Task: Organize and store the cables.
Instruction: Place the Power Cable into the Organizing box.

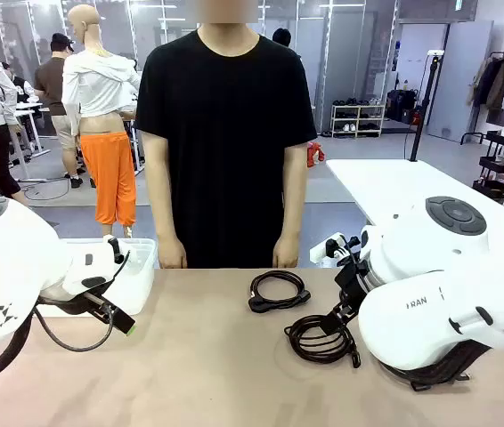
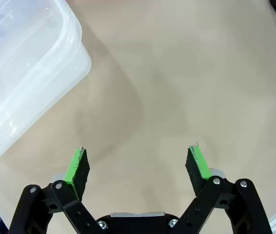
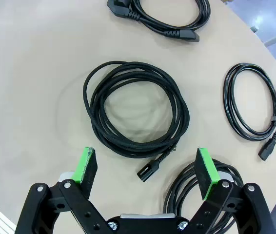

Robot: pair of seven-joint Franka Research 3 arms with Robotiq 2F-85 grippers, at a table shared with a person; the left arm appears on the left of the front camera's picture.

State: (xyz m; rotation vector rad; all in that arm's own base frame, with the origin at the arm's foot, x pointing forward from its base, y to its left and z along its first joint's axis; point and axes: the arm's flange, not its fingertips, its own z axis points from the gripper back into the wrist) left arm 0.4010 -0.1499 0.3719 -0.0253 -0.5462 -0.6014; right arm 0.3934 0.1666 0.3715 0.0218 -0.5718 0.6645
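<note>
Left gripper [image 2: 138,155]: jaws spread wide, nothing between the green pads [image 2: 77,163]. It hangs over bare table [image 2: 187,73], just beside a clear plastic container [image 2: 26,73] that sits at the table's left side.

Right gripper [image 3: 145,156]: jaws also spread wide, gripping nothing. It hangs above the cables [image 3: 135,114]; the pads touch no cord.

Cables, right wrist view — four black coils lie flat on the table, each apart from the others:
- braided coil [image 3: 93,109], the middle one. Its plug end points toward the gap between the fingers.
- top coil [image 3: 177,30], with thick moulded plugs, cut off by the upper picture edge.
- banded coil [image 3: 230,105], near the table's rim, held by a pale tie band, plugs at its outer side.
- fourth coil [image 3: 182,187], at the bottom of the picture, partly covered by one finger.

Front view — a coil with thick plugs [image 1: 280,303] lies at the table's middle, near the far edge. A many-looped coil [image 1: 316,345] lies nearer the robot, just beside the right arm. Which wrist-view coils these are I cannot tell for certain.

The person stands at the far side, hands [image 1: 172,253] hanging at the table edge, apart from the cords.
</note>
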